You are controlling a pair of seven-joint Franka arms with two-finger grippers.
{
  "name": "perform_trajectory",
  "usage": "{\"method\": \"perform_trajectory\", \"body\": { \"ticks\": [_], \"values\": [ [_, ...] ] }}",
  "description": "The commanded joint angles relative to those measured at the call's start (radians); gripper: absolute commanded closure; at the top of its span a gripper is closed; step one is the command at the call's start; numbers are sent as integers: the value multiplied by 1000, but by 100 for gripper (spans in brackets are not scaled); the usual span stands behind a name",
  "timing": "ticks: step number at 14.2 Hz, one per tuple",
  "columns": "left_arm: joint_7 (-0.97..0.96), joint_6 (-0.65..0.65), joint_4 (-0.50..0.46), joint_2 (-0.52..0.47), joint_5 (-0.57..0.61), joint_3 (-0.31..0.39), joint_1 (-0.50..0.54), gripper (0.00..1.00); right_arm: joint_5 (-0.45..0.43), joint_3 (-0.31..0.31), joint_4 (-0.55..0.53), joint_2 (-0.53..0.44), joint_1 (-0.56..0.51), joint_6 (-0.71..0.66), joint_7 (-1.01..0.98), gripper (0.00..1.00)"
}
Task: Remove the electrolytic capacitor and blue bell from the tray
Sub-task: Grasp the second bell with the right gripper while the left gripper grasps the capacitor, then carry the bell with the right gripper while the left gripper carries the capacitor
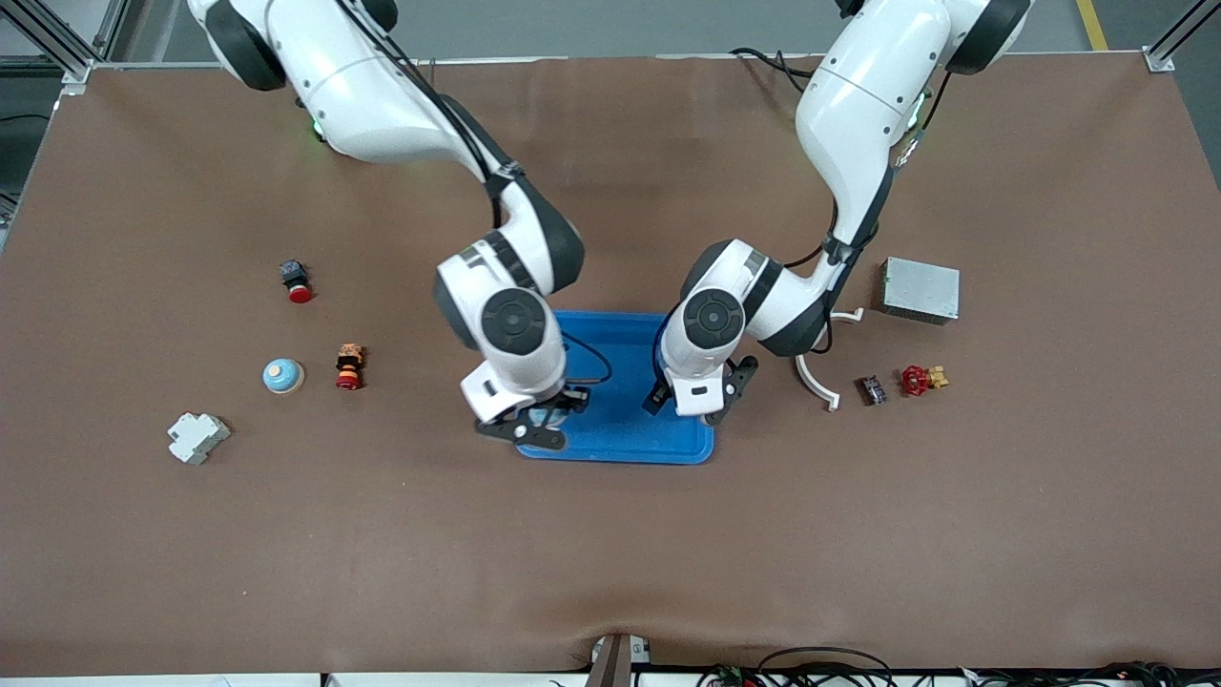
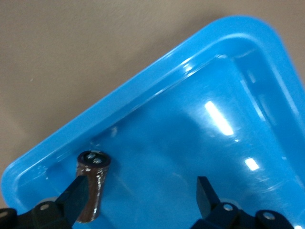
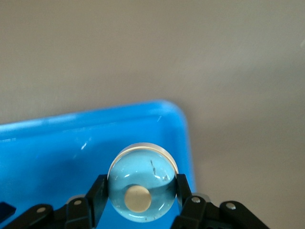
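Note:
A blue tray (image 1: 625,441) lies mid-table. My left gripper (image 1: 701,399) is open low over the tray's end nearer the left arm. In the left wrist view, a dark brown capacitor (image 2: 93,183) lies on its side on the tray floor (image 2: 214,100) close to a corner, against one finger (image 2: 76,194) of the open left gripper (image 2: 141,192). My right gripper (image 1: 534,426) is over the tray's corner at the right arm's end. In the right wrist view, the right gripper (image 3: 141,192) is shut on a light blue bell (image 3: 142,183) with a beige button, well above the tray (image 3: 57,148).
A second light blue bell (image 1: 283,375), a red-and-orange button (image 1: 349,367), a red button (image 1: 299,281) and a white breaker (image 1: 197,437) lie toward the right arm's end. A grey box (image 1: 920,290), a white curved piece (image 1: 816,379), a small dark part (image 1: 872,389) and a red valve (image 1: 920,380) lie toward the left arm's end.

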Motion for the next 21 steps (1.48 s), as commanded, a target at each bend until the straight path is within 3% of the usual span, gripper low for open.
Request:
{"method": "perform_trajectory", "body": {
  "ticks": [1, 8, 11, 13, 21],
  "values": [
    [-19, -68, 2, -11, 3, 7, -15, 0, 5, 14, -21, -69, -129, -20, -243, 100],
    [-17, -124, 2, -2, 9, 8, -27, 0, 8, 14, -50, -73, -394, -13, -735, 100],
    [-17, -121, 4, 21, 17, 8, -29, 0, 109, 13, -132, -74, -493, 44, -941, 100],
    [-17, -114, 6, 34, 24, 8, -31, 0, 109, 10, -161, -73, -545, 91, -1044, 100],
    [-19, -113, 12, 37, 31, 8, -50, 0, 109, 10, -288, -62, -669, 248, -1249, 100]
  ]
}}
